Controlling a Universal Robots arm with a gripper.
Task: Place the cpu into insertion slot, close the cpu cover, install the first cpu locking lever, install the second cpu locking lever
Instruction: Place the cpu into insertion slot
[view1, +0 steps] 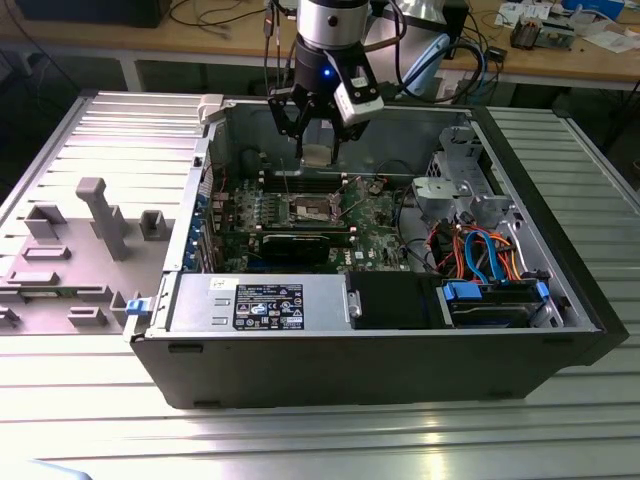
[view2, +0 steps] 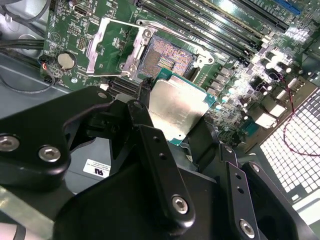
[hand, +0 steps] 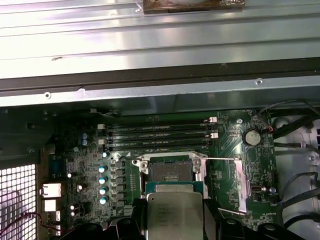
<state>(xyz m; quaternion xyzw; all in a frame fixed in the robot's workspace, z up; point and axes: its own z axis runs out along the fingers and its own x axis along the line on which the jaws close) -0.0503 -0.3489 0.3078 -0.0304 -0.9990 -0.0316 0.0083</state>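
Right now the hand (view1: 318, 148) hangs in the upper middle of the exterior view, inside the open case (view1: 350, 365) that sits on the ribbed surface (view1: 300, 445). It is clamped on the cpu (view2: 175, 107) by two opposite edges. In both wrist views the chip's silvery top shows, held in the air over the green board (hand: 227, 150), near the slot (view2: 167, 56) and not touching it. The slot's gold-tinged contacts lie bare. Just beside it, the cover (view2: 97, 46) lies flipped open.

Probably a lab: cable-strewn workbench (view1: 585, 62)
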